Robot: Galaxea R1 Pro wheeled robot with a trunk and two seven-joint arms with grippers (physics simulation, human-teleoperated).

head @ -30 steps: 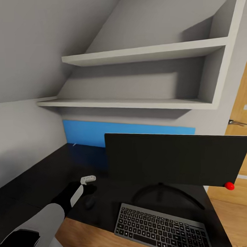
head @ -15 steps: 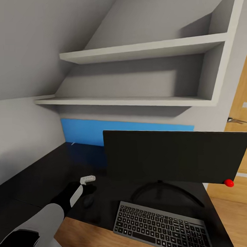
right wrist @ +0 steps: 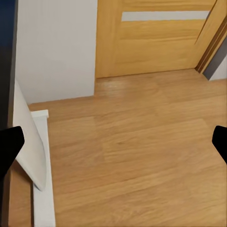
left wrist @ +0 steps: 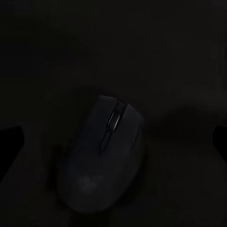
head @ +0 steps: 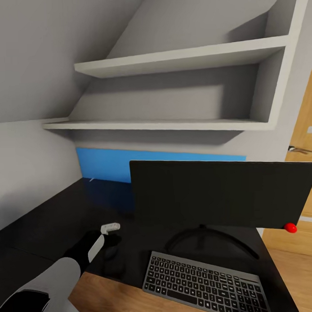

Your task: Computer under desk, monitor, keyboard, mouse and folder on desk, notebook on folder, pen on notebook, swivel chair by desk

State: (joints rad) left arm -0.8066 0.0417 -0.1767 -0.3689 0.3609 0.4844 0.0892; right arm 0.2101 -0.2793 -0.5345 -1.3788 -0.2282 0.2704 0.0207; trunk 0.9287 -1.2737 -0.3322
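Note:
On the glossy black desk [head: 50, 222] stands the monitor [head: 220, 194] with its arched stand. The keyboard [head: 205, 282] lies in front of it at the desk's front edge. Left of the keyboard lies the dark mouse [head: 112, 253], hard to pick out against the black top. My left gripper [head: 108, 242] hovers just above it. In the left wrist view the mouse [left wrist: 104, 161] sits between the wide-apart fingertips [left wrist: 9, 146] of the open left gripper [left wrist: 113, 144], untouched. My right gripper [right wrist: 115, 144] is open over the wood floor. A thin white stick [head: 92, 180], perhaps the pen, lies by the blue back panel.
White wall shelves [head: 173, 124] hang above the desk under the sloped ceiling. The blue back panel [head: 107, 164] runs behind the monitor. An oak door [head: 306, 137] stands at the right, and it is also the door [right wrist: 156, 38] in the right wrist view, beyond wood floor [right wrist: 142, 156].
The whole head view has shifted slightly, so the camera moved. My left gripper stays open over the mouse with hardly any motion.

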